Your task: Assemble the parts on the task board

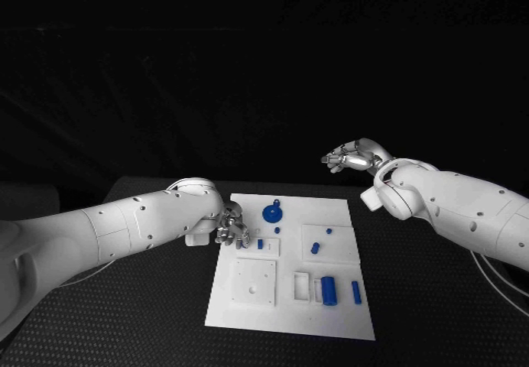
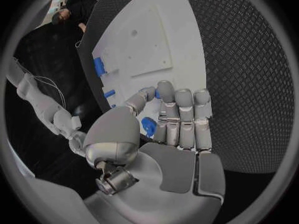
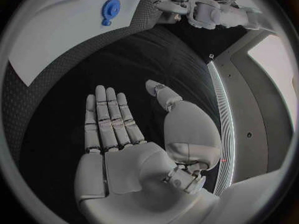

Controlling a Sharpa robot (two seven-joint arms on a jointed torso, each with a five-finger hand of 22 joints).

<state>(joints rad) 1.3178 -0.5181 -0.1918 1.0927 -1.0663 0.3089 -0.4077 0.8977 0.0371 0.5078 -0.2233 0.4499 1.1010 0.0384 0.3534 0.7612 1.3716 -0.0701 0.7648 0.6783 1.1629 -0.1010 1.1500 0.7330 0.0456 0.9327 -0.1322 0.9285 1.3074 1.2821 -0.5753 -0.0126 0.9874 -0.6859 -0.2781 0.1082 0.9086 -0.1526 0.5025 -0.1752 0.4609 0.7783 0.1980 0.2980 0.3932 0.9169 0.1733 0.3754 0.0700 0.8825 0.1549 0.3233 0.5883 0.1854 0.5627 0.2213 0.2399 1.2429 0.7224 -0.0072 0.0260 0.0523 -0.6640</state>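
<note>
In the head view, the white board (image 1: 289,306) is lying in the middle of the black table (image 1: 430,321). The left robot hand (image 1: 229,228) is reaching over the board's left edge, its fingers curling down just beside a small blue part (image 1: 260,244) that is sitting in a recess. A round blue disc part (image 1: 274,212) is lying at the far end of the board, a small blue peg (image 1: 316,248) is resting on a raised square toward the right, and a large blue cylinder (image 1: 329,291) and a slimmer blue pin (image 1: 356,292) are lying side by side in the nearer part. The right robot hand (image 1: 353,159) is hovering well beyond the board's far right corner, holding nothing.

In the left wrist view, the left robot hand (image 2: 171,122) is pinching a small blue part (image 2: 148,126) between its thumb and its curled fingers (image 2: 185,114), above the board (image 2: 181,69). More blue parts (image 2: 98,66) are lying farther along the board.

In the right wrist view, the right robot hand (image 3: 134,149) is lying flat and spread, fingers (image 3: 106,117) straight and close together, thumb standing apart, with nothing in it, in front of the black cloth beyond the table. The board (image 3: 56,30) is lying off to one side, the round disc part (image 3: 110,9) showing on it, and the left robot hand (image 3: 181,2) is working at its far edge.
</note>
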